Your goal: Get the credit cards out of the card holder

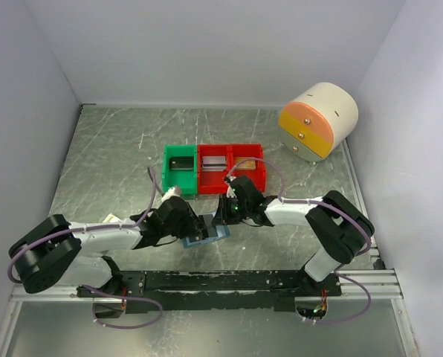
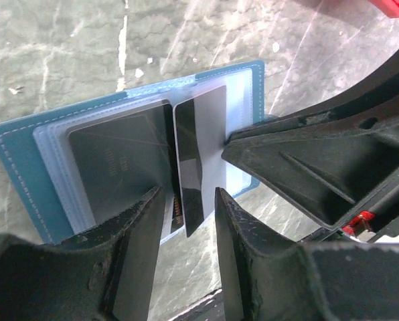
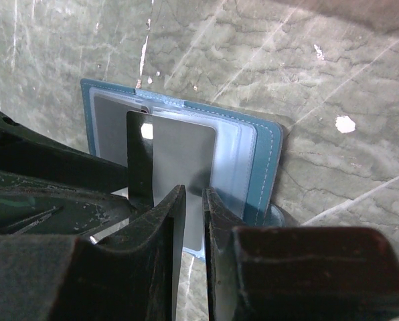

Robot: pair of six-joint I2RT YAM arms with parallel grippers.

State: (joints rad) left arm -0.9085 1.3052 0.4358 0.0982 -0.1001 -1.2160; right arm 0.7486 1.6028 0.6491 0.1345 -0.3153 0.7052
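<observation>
My right gripper (image 3: 193, 197) touches one card (image 3: 173, 157) partly out of the wallet (image 3: 270, 154); left gripper (image 2: 188, 200) open; second card (image 2: 119, 160) left inside

Right end effector (image 3: 195, 195) touching credit card (image 3: 173, 154), open card holder (image 3: 269, 157) beneath

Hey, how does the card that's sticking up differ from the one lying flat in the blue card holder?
The raised card stands tilted up on edge, while the sleeved card lies flat inside the card holder. The right gripper touches the raised card, and nothing grips the sleeved card. Both are dark grey and look alike in size.
</observation>
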